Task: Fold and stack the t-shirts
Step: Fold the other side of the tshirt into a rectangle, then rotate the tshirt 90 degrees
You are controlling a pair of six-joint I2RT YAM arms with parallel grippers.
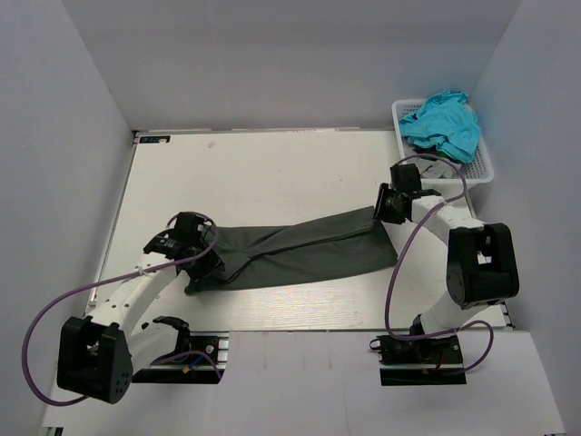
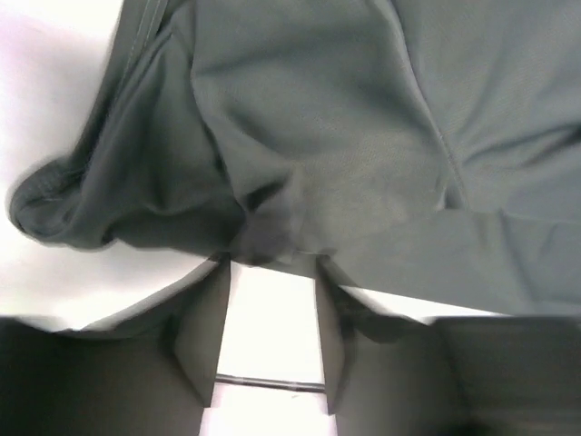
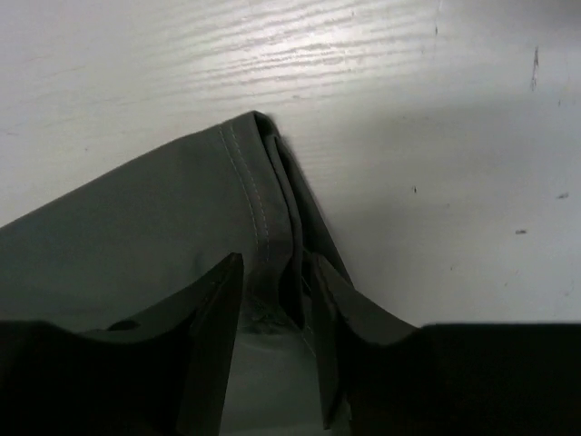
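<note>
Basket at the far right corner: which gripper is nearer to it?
Right. The right gripper is at the dark shirt's end nearest the white basket, just short of it on the robot's side. The left gripper is at the shirt's opposite end, far across the table.

Both arms, the left arm at seven o'clock and the right arm at four o'clock, have white links and chunky black joint housings. A thin purple cable loops alongside each. The fingers are dark, flat-faced wedges
</note>
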